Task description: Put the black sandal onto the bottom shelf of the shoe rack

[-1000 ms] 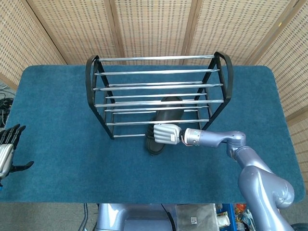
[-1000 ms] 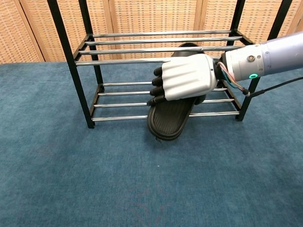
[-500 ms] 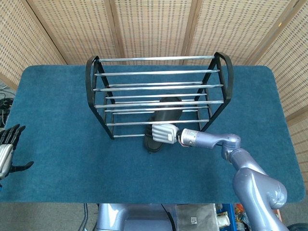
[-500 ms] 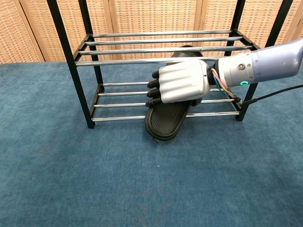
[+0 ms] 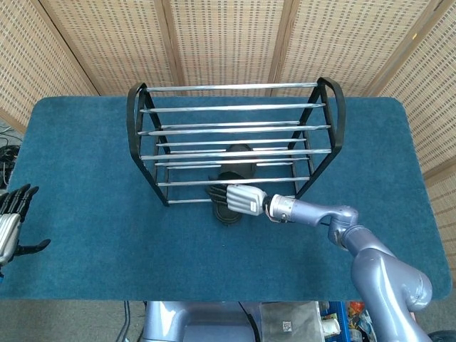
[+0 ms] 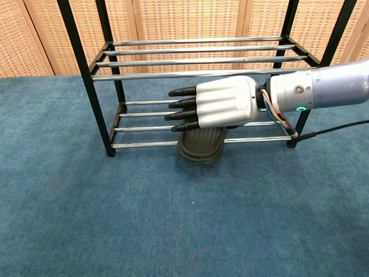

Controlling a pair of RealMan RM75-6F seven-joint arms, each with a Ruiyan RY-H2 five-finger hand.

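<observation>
Black sandal (image 6: pixel 199 144) on bottom shelf (image 6: pixel 144 128), right hand (image 6: pixel 222 108) above

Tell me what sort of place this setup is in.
Probably an indoor robot test or demonstration station rather than a home. A blue carpeted table bears only a metal shoe rack and one black sandal, woven wicker screens close off the back, and cables trail beside the table.

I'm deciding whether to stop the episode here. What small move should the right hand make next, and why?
Probably nudge the black sandal farther in: its heel overhangs the shoe rack's bottom front bar, and the right hand has its fingers extended above it.
</observation>
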